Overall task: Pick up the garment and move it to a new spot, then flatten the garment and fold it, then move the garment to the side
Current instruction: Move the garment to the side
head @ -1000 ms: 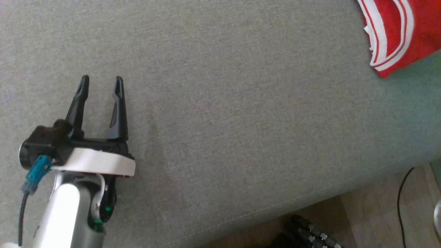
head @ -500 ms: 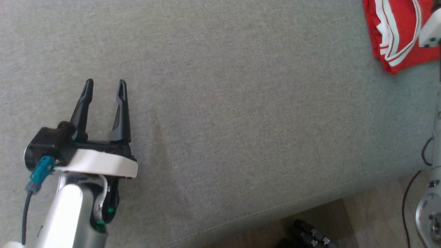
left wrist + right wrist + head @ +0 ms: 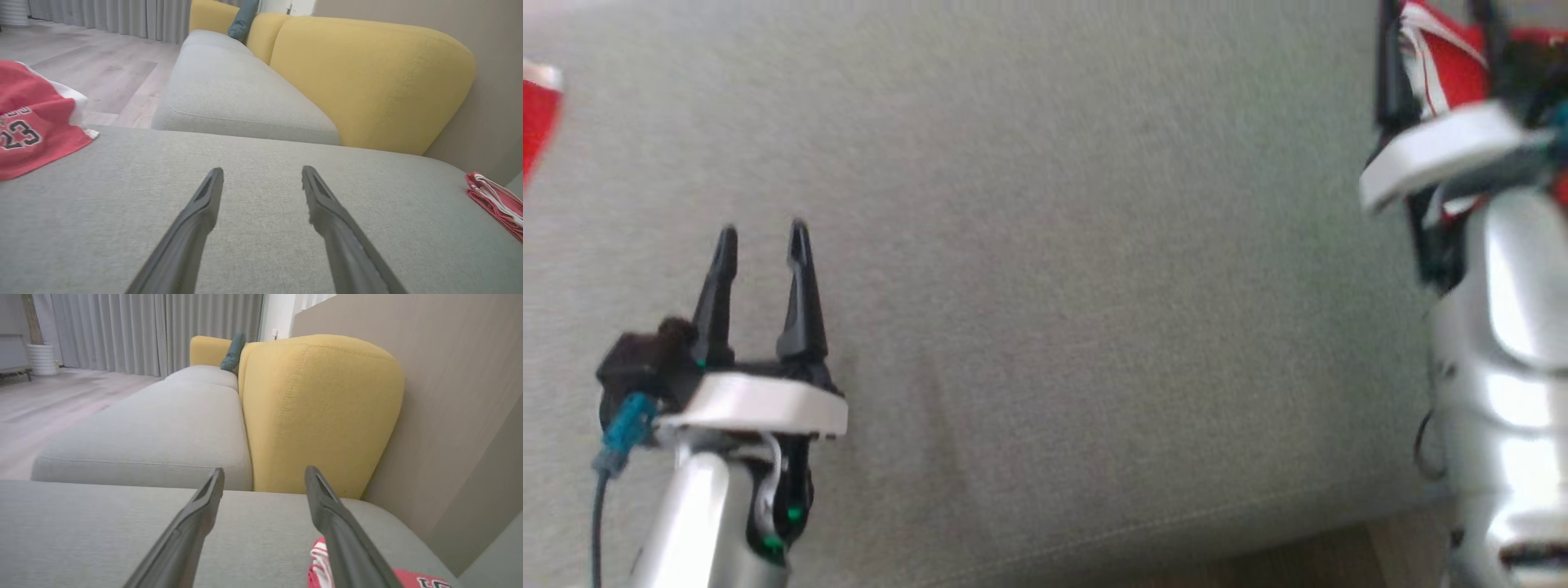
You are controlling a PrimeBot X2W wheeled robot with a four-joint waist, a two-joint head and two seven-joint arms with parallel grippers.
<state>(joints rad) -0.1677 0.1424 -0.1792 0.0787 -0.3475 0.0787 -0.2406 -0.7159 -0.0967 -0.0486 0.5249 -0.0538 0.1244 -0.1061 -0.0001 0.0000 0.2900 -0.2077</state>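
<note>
Right wrist view: your right fingers (image 3: 204,502) apart over folded red-and-white jersey (image 3: 416,580) at corner of grey sofa cushion (image 3: 102,522); left fingers (image 3: 204,204) apart. Lift straight, avoid snagging fold.

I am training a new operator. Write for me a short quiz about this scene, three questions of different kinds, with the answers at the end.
1. True or false: the left claw holds the folded red garment.
2. Multiple choice: the backrest behind the grey cushion is A) blue, B) yellow, C) black.
3. Fill in: the folded red garment lies near the ___ claw.

Key: 1 false, its jaws stand open and empty above the cushion; 2 B; 3 right claw.
</note>
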